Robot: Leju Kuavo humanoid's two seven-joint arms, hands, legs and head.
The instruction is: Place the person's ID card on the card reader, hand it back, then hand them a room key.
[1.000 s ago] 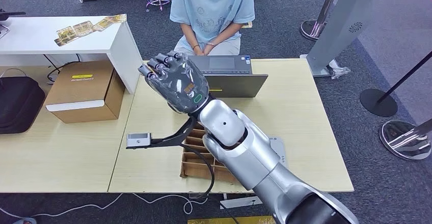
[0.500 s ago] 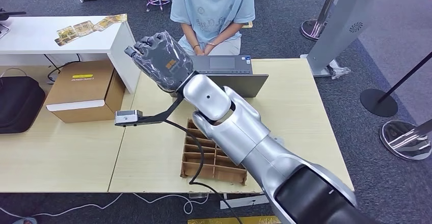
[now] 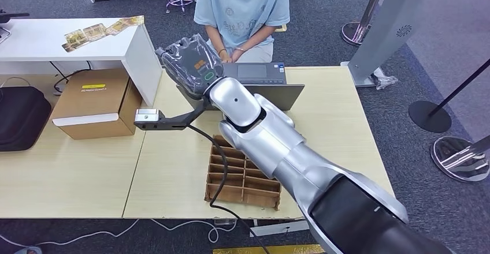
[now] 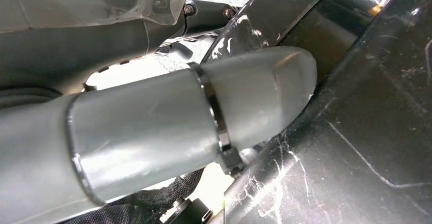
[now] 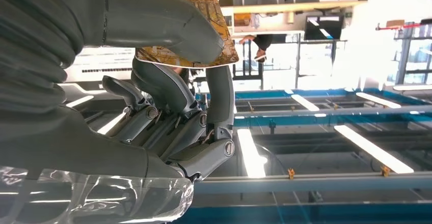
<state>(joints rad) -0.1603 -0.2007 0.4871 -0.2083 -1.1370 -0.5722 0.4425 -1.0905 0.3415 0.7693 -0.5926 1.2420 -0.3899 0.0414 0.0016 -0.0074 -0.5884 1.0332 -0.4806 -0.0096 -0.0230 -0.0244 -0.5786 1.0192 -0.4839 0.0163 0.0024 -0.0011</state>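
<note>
Right hand [image 3: 190,63] raised over the far edge of the table [image 3: 335,133], back of the hand up under a clear plastic cover, reaching toward the person [image 3: 241,11] seated on the other side in a light blue shirt. Right wrist view: thumb [image 5: 153,18] pressed down on a card [image 5: 204,46] with a brown-gold printed pattern, and a dark finger [image 5: 220,99] set against the card's other face, so the card is pinched between them; the other fingers curl in below. Cannot tell from the print whether this is the ID card or the room key. Card not visible in the head view, hidden under the hand. The person's hands rest together in their lap, apart from the robot's hand. A laptop [image 3: 257,81] sits on the table at the person's side, just beside the wrist. Nearer the robot, a brown cardboard divider tray [image 3: 234,179] lies on the table, partly covered by the silver arm. A black bracket with a small grey camera [image 3: 147,117] sticks out from the wrist. Off to the robot's left: a cardboard box [image 3: 95,104] and a white desk [image 3: 69,46]. Left hand [image 4: 142,132]: left wrist view shows a thick grey thumb close against dark parts; cannot tell how its fingers lie.
</note>
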